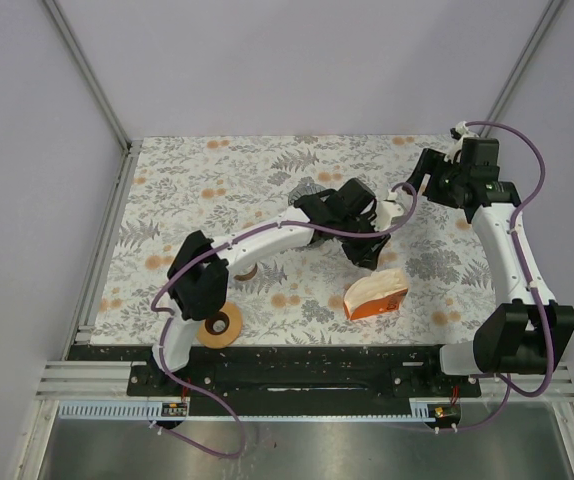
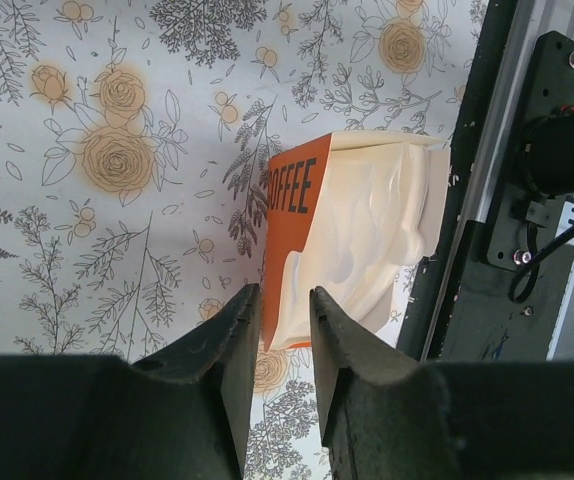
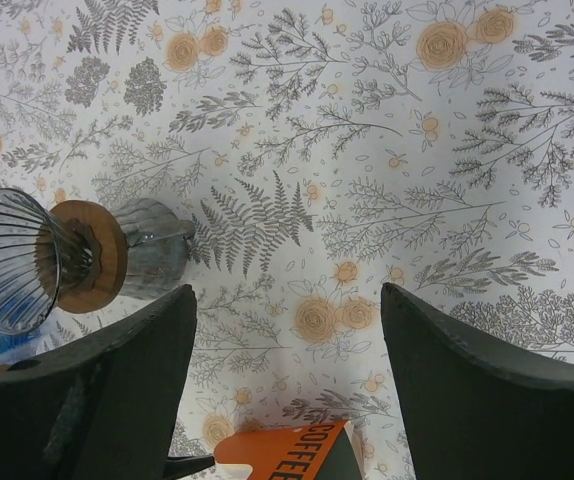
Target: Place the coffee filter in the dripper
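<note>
**Floral-cloth table boxed in by pale walls**

The table (image 1: 217,170) fills the middle of the top view under a white cloth printed with grey ferns and orange roses. Plain lilac-white walls (image 1: 297,60) close it in from 9 o'clock through 12 to 3. A left aluminium post (image 1: 84,68) slants up from the far corner at 10 o'clock and a right aluminium post (image 1: 521,60) from the one at 2. A silver side rail (image 1: 102,260) follows the table's edge at 9 o'clock. At 6 o'clock a black mounting strip (image 1: 297,378), flecked with white, borders the cloth, with a dull grey metal sheet (image 1: 367,450) beyond it. The light is soft and even, and shadows are faint.
</note>
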Available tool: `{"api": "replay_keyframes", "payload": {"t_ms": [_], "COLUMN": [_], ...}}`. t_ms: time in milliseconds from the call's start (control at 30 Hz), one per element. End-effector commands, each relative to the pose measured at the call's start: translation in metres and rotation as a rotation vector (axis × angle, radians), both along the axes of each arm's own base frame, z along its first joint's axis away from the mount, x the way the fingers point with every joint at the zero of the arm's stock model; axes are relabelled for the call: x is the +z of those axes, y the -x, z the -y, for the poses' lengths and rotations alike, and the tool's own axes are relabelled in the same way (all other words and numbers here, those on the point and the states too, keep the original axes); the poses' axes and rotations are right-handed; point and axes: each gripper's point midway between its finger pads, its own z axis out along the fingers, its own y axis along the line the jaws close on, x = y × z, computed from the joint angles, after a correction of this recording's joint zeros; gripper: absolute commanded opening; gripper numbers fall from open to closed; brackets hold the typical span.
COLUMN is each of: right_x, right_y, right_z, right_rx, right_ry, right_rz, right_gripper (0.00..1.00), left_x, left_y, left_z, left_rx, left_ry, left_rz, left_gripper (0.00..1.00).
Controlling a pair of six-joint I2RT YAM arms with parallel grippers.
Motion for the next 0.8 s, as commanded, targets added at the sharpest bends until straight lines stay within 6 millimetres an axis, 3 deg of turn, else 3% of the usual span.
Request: {"api": "replay_keyframes", "payload": {"t_ms": [0, 233, 400, 767], "right_x": [0.015, 0.012, 0.01, 0.007], "right_y": [0.0, 0.0, 0.0, 0.0], "right_z": [0.0, -0.001, -0.002, -0.002], "right_rx": [0.007, 0.014, 0.016, 0.02], "right_ry": [0.015, 0.008, 0.006, 0.008], "right_rz": [0.068, 0.065, 0.061, 0.058], "right_gripper": [0.82, 0.82, 0.82, 0.82], "left_x": [0.003, -0.011, -0.011, -0.022], "left_y": [0.005, 0.0, -0.005, 0.007], "left_z": [0.014, 0.016, 0.018, 0.017], "left_rx": [-0.003, 0.03, 0.045, 0.017], "left_ry": [0.039, 0.015, 0.01, -0.003], "left_rz": [0.003, 0.012, 0.032, -0.003], "left_gripper": [0.31, 0.32, 0.27, 0.18]}}
